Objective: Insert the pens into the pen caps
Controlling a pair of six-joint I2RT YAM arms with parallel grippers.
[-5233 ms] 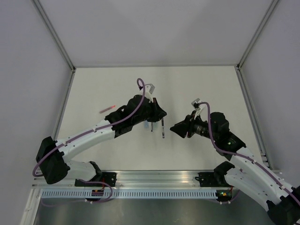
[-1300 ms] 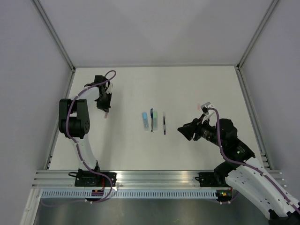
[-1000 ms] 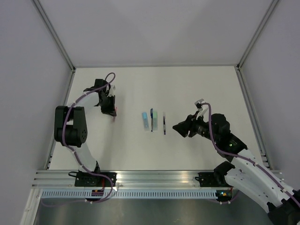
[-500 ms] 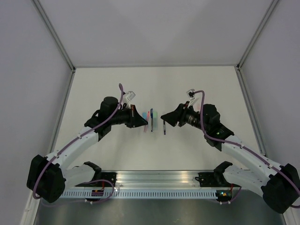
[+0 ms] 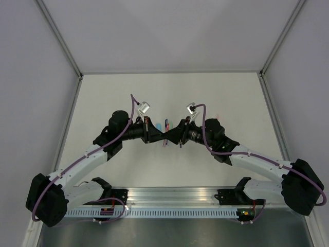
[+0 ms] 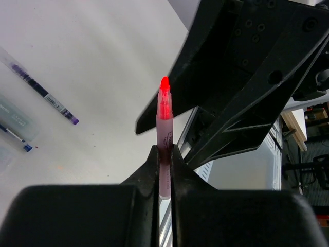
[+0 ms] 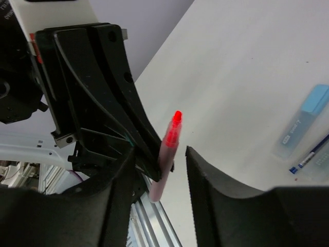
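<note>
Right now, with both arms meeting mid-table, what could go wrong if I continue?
The left gripper clamps the red pen near its back end, so the open right gripper, straddling it, could lever it askew when closing. The two grippers also sit very close together, and a small advance risks contact.

Mid-table, the left black two-finger gripper point(image 5: 157, 135) and its red-tipped pink pen point(image 6: 164, 128) blocked the right black gripper point(image 5: 172, 137); the white table point(image 5: 169, 92) lay open farther back.

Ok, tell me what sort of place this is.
Probably a robot test cell in a lab: a white table boxed in by plain grey panels on metal framing, with two arms bolted to a rail at its near edge.
</note>
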